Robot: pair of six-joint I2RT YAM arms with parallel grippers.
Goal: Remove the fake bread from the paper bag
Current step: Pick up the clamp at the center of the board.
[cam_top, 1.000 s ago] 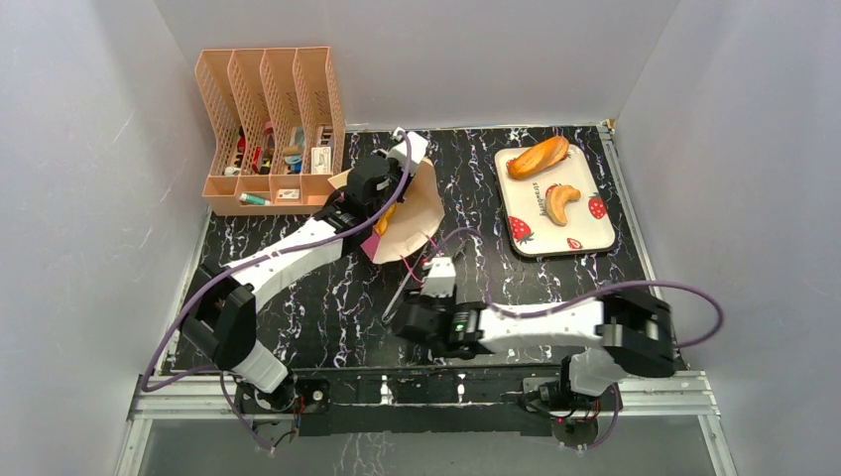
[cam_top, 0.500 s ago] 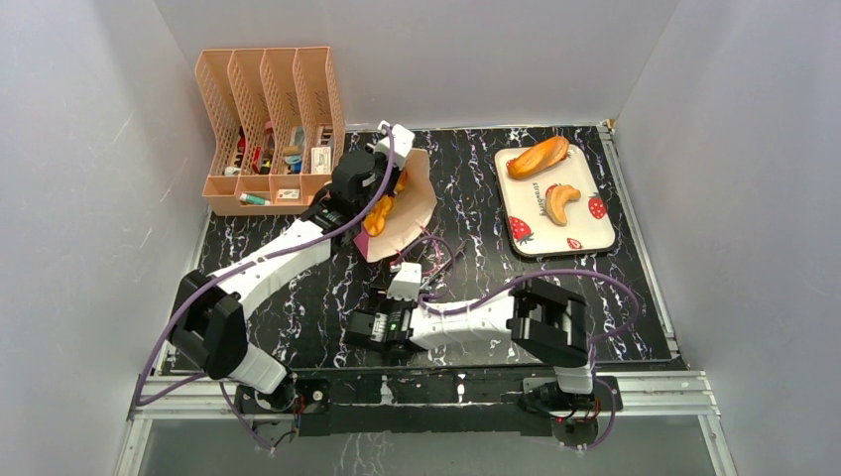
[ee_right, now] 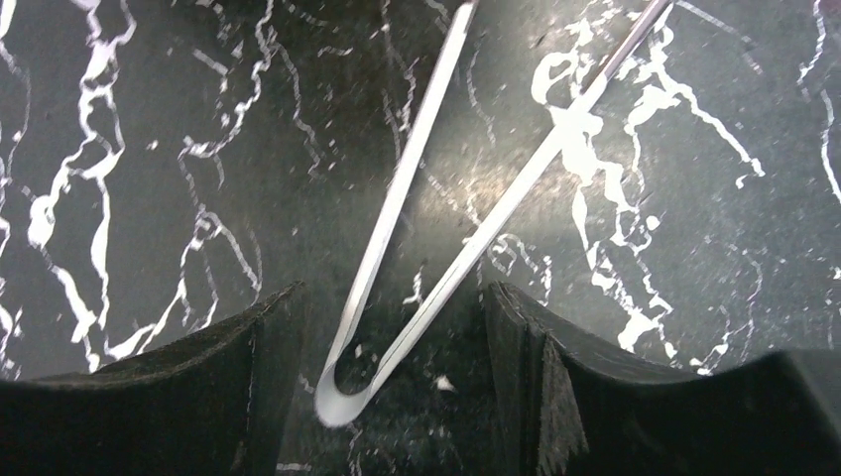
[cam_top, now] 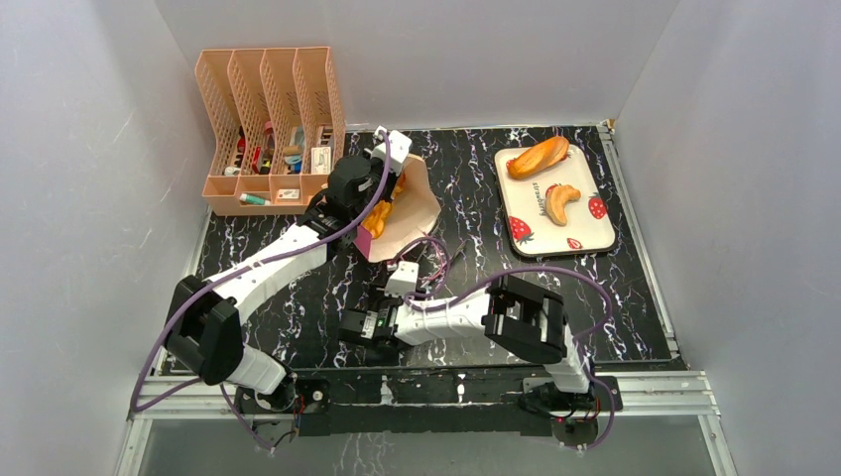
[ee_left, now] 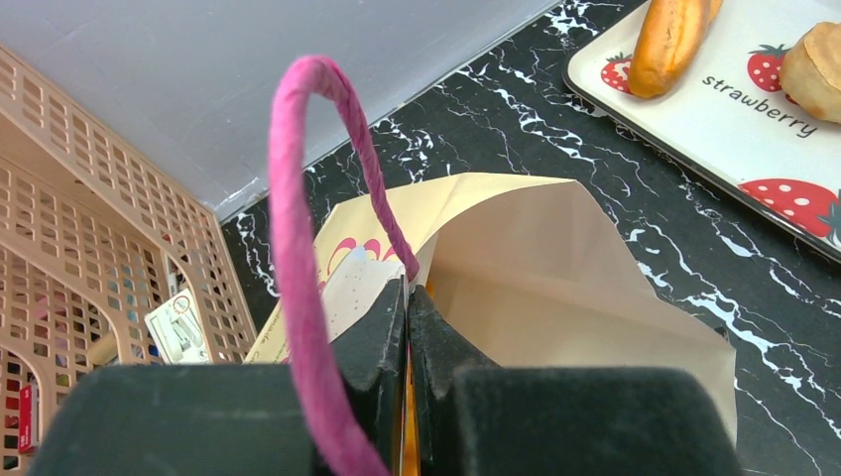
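Nearest you, the right pincer (ee_right: 392, 332) stands apart, astride the metal tongs (ee_right: 402, 198) lying on the surface (cam_top: 476, 208), not gripping them. Farther back, the left pincer (ee_left: 407, 297) is clamped together on the rim of the paper bag (ee_left: 516, 268), mouth open. Orange fake bread (cam_top: 376, 215) shows inside, not yet removed. Two bread pieces (cam_top: 538, 157) lie on the strawberry tray (cam_top: 595, 233), far right. Judgement: extraction not yet begun.
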